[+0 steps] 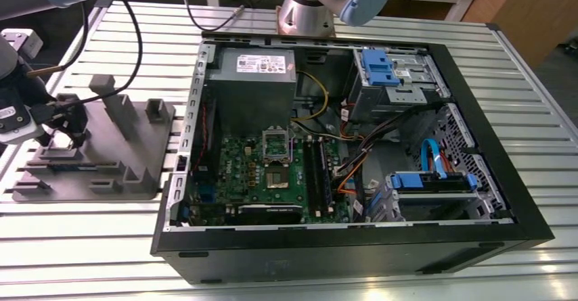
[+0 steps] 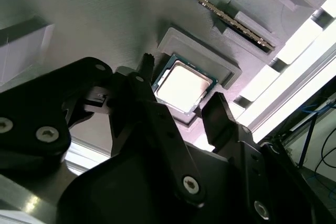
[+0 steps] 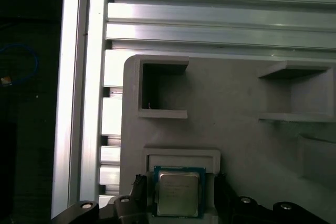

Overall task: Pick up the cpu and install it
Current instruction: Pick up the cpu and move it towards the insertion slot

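Two dark jaws stand spread, one on each side of the cpu (image 3: 178,192), and neither touches it as far as both wrist views show (a sliver of gap shows on each flank). At the exterior view's left, the chip lies flat in a shallow recess of the grey tray (image 1: 153,149) on the slatted desk (image 1: 91,247). To grip well, I judge the jaws should be centred and square to the chip, so both meet opposite edges together. They should also sit low enough to catch its thin rim; a skewed close could tilt it. Further right sits the open computer case (image 1: 519,220), its green board (image 1: 235,172) carrying the socket (image 1: 276,172), well apart from the tray.
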